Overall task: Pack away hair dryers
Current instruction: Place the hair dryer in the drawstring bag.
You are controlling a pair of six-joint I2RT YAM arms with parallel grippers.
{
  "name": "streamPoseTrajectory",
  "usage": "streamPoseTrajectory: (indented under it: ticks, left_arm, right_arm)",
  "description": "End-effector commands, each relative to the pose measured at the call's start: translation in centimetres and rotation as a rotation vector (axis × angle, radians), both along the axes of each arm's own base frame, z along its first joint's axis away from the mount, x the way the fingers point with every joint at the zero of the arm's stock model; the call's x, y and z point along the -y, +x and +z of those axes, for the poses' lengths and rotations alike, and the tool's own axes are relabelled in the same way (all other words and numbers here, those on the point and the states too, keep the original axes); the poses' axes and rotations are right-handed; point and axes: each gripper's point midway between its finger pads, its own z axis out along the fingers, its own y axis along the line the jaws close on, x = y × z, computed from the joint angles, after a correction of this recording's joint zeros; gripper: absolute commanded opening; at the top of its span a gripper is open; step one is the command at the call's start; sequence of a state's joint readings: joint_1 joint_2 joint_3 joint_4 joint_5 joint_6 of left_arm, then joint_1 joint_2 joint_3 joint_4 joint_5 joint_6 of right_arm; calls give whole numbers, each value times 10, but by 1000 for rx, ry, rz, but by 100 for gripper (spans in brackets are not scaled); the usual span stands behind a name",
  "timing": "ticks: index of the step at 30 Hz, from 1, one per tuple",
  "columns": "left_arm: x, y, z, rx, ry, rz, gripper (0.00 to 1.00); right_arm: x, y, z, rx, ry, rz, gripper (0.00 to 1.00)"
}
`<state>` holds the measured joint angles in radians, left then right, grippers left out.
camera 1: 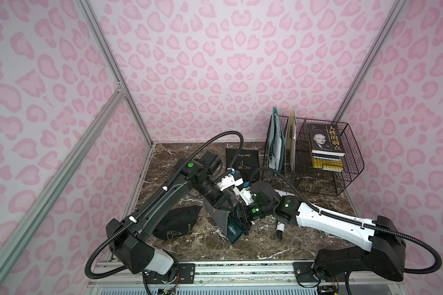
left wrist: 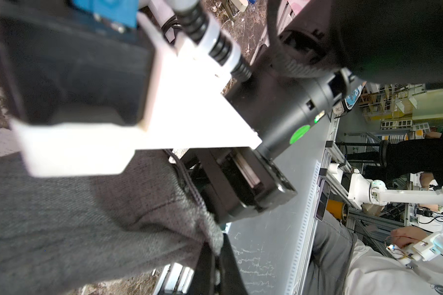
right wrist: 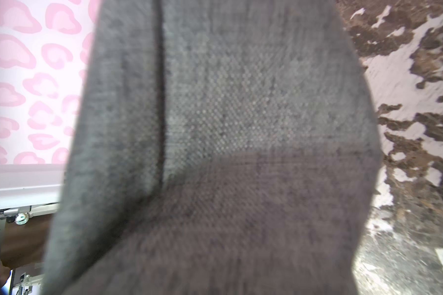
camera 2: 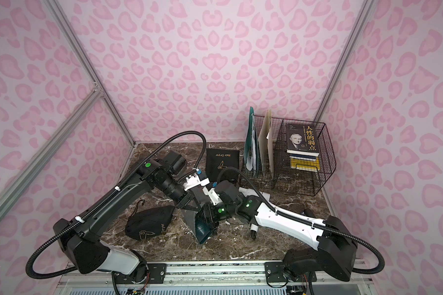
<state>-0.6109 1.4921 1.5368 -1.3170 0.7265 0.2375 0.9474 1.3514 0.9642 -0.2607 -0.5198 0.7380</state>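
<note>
Your left gripper pinches the grey pouch, teal dryer partly inside its mouth, right gripper beside it, width unclear; if the pouch sags, the dryer could slide out.

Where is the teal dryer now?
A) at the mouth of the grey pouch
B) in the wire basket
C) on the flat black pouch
A: in a top view the teal dryer pokes out of the grey pouch in the middle of the table.
</note>
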Motion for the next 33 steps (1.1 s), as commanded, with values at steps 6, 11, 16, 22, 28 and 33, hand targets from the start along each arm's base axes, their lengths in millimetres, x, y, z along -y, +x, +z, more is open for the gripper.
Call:
streamPoseTrajectory:
  ticks: [6,11,16,22,28,33]
  left_arm:
    - [3,11,11,-1,-32,4,2]
    - [4,15,19,5,-43,10,2]
    - [3,18,27,16,-53,15,2]
    - [3,18,38,8,-69,8,1]
    - [4,19,45,6,-77,1,1]
    - [2,18,51,10,-78,-8,2]
  right_arm:
    - [7,0,29,62,25,-5,67]
    - [14,-1,38,84,17,-15,66]
    - [23,1,54,136,32,-46,65]
    - [35,6,82,214,89,-105,63]
    - [57,15,91,286,70,-205,58]
    - [82,15,85,337,113,-299,55]
